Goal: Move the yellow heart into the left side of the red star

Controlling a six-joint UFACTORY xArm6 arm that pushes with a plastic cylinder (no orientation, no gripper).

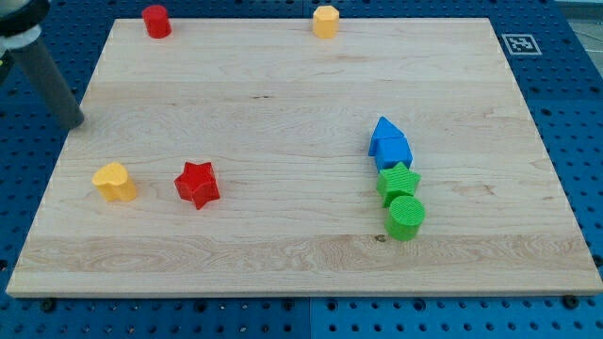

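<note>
The yellow heart [114, 181] lies on the wooden board at the view's lower left. The red star [197, 184] lies just to its right, with a gap between them. My tip [77, 123] is at the board's left edge, above and to the left of the yellow heart, touching no block. The dark rod runs up toward the view's top left corner.
A red cylinder [156, 21] and a yellow hexagonal block [325, 21] sit at the board's top edge. At right centre a blue block [389, 143], a green star [399, 182] and a green cylinder [406, 217] stand in a column. The wooden board [301, 254] lies on a blue pegboard.
</note>
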